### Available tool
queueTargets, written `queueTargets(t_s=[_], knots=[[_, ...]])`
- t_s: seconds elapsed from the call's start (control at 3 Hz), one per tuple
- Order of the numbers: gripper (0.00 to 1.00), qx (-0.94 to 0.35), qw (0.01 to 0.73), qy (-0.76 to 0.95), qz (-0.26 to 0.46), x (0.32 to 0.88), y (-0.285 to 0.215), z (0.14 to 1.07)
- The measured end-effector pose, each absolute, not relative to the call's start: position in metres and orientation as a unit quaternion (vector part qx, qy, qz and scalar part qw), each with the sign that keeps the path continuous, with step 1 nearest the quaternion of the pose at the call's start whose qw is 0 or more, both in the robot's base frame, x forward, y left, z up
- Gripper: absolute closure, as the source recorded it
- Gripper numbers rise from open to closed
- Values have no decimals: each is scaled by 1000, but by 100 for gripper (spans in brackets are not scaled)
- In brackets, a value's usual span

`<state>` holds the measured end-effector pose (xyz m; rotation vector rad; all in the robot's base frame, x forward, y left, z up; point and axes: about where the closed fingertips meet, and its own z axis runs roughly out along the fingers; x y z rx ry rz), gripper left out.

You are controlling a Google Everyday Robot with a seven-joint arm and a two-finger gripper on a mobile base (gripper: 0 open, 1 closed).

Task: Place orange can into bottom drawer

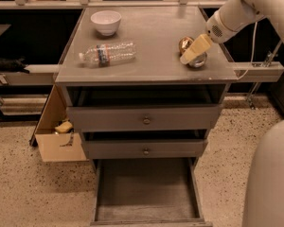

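The orange can (186,47) lies on its side on the grey cabinet top (151,37), near the right edge, its silver end facing front. My gripper (191,54) reaches in from the upper right and its cream-coloured fingers (197,49) lie over the can, hiding part of it. The bottom drawer (146,193) is pulled out towards the front at floor level, and its floor is bare. The two drawers above it, each with a round knob, are closed.
A clear plastic water bottle (108,53) lies on its side on the left of the top. A white bowl (106,21) stands at the back left. An open cardboard box (59,136) sits on the floor left of the cabinet. My white body (270,183) fills the lower right.
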<state>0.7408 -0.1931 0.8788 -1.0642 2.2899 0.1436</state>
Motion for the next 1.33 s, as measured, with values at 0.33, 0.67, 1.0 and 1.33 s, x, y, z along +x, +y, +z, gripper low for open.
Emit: queueTargets(t_s=[0.33, 0.67, 1.0, 1.33], knots=[[0, -402, 287, 867, 61, 753, -181, 861], [0, -401, 277, 870, 71, 759, -178, 848], [18, -395, 268, 875, 82, 763, -179, 831], [49, -397, 270, 873, 82, 762, -178, 832]])
